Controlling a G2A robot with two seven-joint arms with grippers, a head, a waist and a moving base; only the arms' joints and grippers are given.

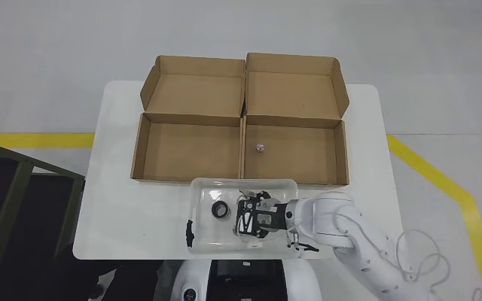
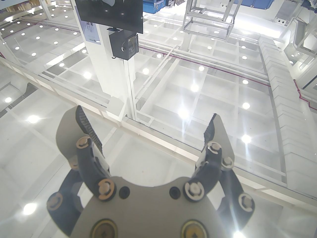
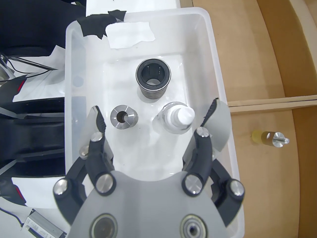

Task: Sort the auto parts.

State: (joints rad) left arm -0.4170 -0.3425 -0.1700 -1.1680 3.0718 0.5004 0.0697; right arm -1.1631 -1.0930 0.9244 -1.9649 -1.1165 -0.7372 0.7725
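A clear plastic bin (image 1: 245,180) (image 3: 138,13) stands at the table's front edge. It holds a black cylindrical bearing (image 3: 153,81) (image 1: 220,210), a silver slotted collet (image 3: 123,118) and a white-and-clear capped part (image 3: 177,118). My right gripper (image 3: 155,107) (image 1: 242,216) hangs open over the bin, its fingers either side of the collet and the white part, touching neither. A small yellow-and-metal part (image 3: 268,138) (image 1: 260,147) lies in the right cardboard box (image 1: 301,154). My left gripper (image 2: 146,112) is open, holds nothing, and points up at the ceiling.
The left cardboard box (image 1: 188,150) sits beside the right one behind the bin, both with lids folded back. Black tape (image 3: 96,24) and a paper label mark the bin's left end. Bare white table (image 1: 113,196) lies on both sides.
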